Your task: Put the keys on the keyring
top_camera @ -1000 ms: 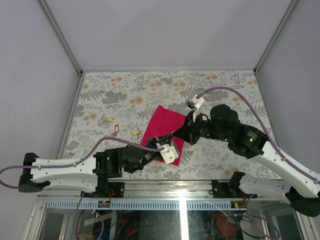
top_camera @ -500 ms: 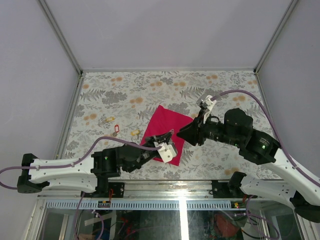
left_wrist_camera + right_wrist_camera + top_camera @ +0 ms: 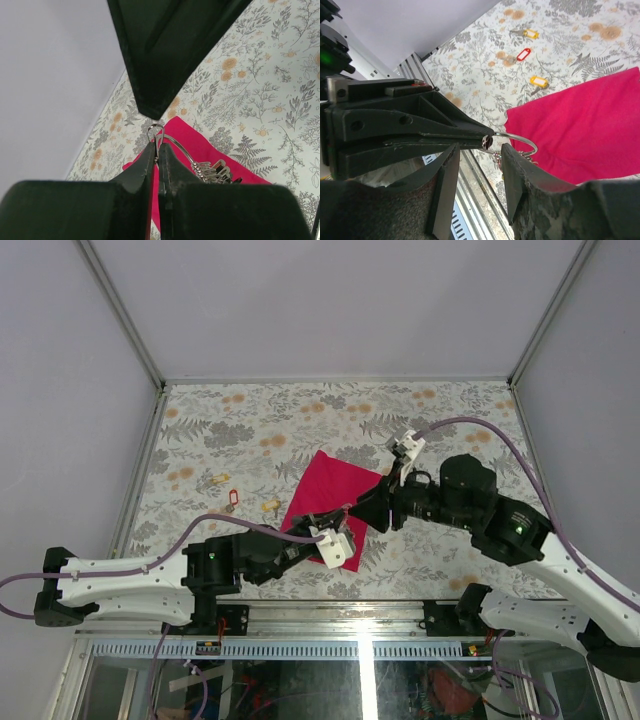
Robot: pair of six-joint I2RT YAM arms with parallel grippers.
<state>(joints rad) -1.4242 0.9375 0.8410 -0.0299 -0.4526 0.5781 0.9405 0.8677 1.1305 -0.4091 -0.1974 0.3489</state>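
**Ring pinched by L, R jaws astride it, loose keys off to the left**

- L gripper (image 3: 156, 146): jaws together, clamped on the wire of the keyring (image 3: 180, 146). A small loop of wire sticks out just past the tips.
- The ring is held up off the table (image 3: 270, 420), over the middle of the magenta cloth (image 3: 325, 485). The bunch of keys already on it (image 3: 214, 172) hangs at the far end of the arc, above the cloth.
- R gripper (image 3: 480, 148): jaws apart, nothing held. It points straight at the L tips. In the R wrist view the pinch point sits in the gap betw. its two fingers (image 3: 514, 172), and I see no contact with the wire.
- Key relation: the ring's arc runs from the L tips out toward the R arm, so R is the nearer free hand and is almost on it. Closing would catch wire or the L fingertip, and I can't tell which.
- Loose keys (image 3: 539, 80) lie flat on the table, left of the cloth and toward the left edge, well apart from both grippers. I count two yellow-tagged and one red-tagged (image 3: 522, 54).
- Judgement: no key is in hand, so threading has not begun. R must fetch one, and that means reaching across the cloth and past the L wrist and its cable.
- Risk: bumping the L tips could twist the ring out of the pinch.
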